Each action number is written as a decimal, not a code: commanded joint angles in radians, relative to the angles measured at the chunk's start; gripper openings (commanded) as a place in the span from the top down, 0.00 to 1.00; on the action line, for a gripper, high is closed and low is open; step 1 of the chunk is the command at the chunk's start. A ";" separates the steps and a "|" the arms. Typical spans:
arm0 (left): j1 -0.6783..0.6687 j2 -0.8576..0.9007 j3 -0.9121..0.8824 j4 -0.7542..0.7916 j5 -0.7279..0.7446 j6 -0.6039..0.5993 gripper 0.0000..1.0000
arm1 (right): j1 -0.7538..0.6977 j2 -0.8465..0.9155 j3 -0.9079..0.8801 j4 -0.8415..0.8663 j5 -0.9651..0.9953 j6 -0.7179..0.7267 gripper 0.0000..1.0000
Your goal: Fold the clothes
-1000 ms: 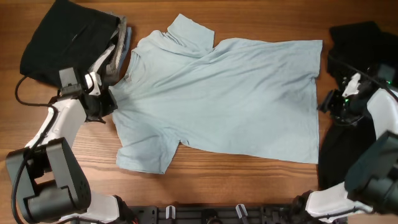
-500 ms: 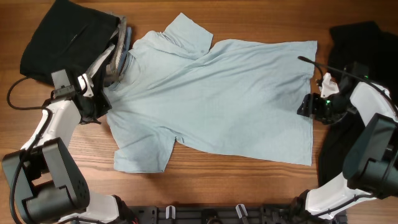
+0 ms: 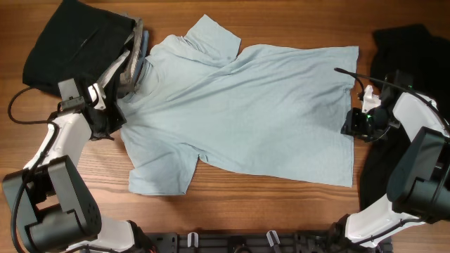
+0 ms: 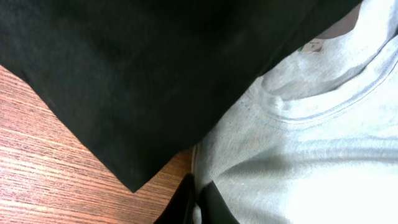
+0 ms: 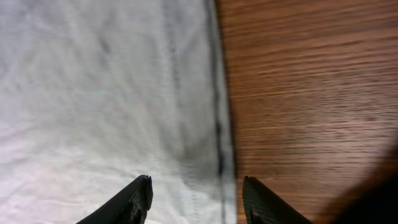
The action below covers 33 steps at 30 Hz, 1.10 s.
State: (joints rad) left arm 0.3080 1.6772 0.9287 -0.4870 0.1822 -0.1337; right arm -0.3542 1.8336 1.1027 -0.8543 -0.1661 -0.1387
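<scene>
Left pincer (image 4: pixel 198 206) is pinching shut on the shirt (image 3: pixel 246 112) edge just below the collar, beside the black garment (image 3: pixel 67 42) at far left. I am watching the right pincer (image 5: pixel 198 198) standing open, its fingers straddling the shirt's right hem. I am seeing the shirt lying spread across the table (image 3: pixel 281 211).

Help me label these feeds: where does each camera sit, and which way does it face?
Overhead: above the table, looking straight down at the light blue shirt; left gripper and right gripper show.
Left wrist: on the left arm, facing past its shut gripper at the collar and black garment.
Right wrist: facing down between its open fingers at the hem and table.
All three share the shirt.
</scene>
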 commanded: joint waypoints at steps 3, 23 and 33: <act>0.008 -0.015 0.002 -0.005 -0.016 -0.013 0.96 | 0.004 0.027 -0.016 0.008 -0.078 -0.016 0.65; 0.008 -0.017 0.002 -0.034 -0.016 -0.009 0.94 | -0.042 0.028 0.002 0.051 0.066 0.023 0.39; 0.008 -0.017 0.002 -0.039 -0.016 -0.009 0.92 | -0.009 0.133 -0.069 0.074 -0.093 0.045 0.65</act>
State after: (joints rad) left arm 0.3080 1.6772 0.9287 -0.5209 0.1795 -0.1337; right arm -0.3904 1.8629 1.0889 -0.7860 -0.1993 -0.1230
